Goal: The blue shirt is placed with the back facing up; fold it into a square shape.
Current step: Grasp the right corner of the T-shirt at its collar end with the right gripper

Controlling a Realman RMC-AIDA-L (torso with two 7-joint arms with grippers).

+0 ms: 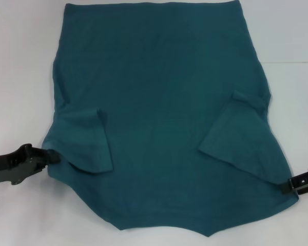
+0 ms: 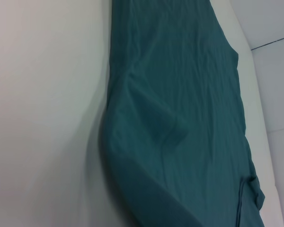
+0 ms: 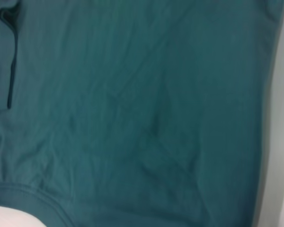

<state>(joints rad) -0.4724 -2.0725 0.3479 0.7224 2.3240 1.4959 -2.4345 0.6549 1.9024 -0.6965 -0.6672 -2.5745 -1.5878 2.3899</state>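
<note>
1. Head view: the blue shirt (image 1: 159, 102) lies spread on the white table (image 1: 20, 61), plain back up, filling the middle of the view from 12 o'clock down to a pointed neck edge at 6 o'clock. Both sleeves are folded inward onto the body, 1 at 8 o'clock and 1 at 4 o'clock. Bare table runs along the 9 o'clock side and the 3 o'clock side, and at both near corners.
2. Head view, tools: the left gripper (image 1: 50, 156) comes in from 8 o'clock and its tip touches the shirt's edge beside the folded sleeve; it appears closed onto that edge, though the fingertips merge with the cloth. The right gripper (image 1: 290, 184) sits at 4 o'clock, its tip meeting the shirt's corner; whether it is open or pinching I cannot tell.
3. Left wrist view: the shirt (image 2: 180, 118) runs as a long band from 12 o'clock to 6 o'clock, with a raised fold near the centre. White table (image 2: 42, 94) fills the 9 o'clock side. No fingers show.
4. Right wrist view: the shirt (image 3: 132, 104) fills nearly everything, with a stitched neckband at 7 o'clock and a strip of table (image 3: 279, 142) at 3 o'clock. No fingers show.
5. No lettering or label can be read in any view.
</note>
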